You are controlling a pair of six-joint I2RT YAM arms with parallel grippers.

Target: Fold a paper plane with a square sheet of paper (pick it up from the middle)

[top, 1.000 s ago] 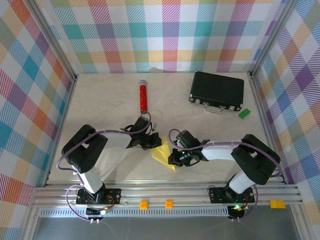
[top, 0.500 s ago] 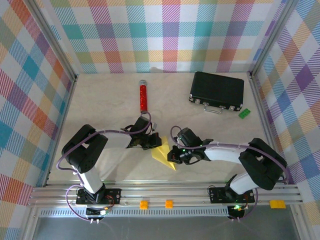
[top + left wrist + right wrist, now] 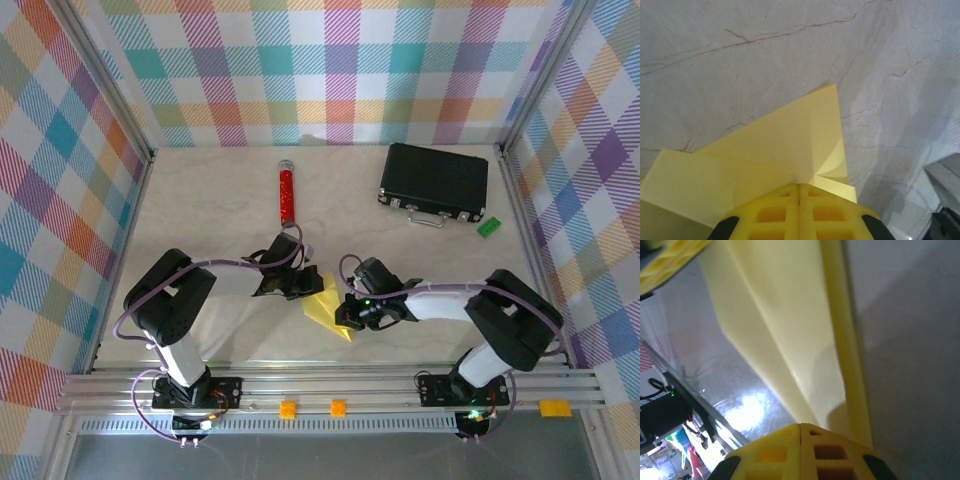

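Two grips on creased yellow paper [image 3: 326, 306] | left gripper [image 3: 311, 290] pinching | right gripper [image 3: 345, 318] pinching

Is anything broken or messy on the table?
Nothing looks wrong. The yellow paper is creased, but that is folding; the left gripper and right gripper pinch it. The red tube, black case and green block lie tidy at the far side.

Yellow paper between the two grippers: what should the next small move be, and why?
Probably slide the right gripper a little along the fold to press the crease. Both grippers are shut with tips against the folded yellow paper; the left gripper sits where layers meet, seemingly pinning it, and the fold by the right one looks raised.
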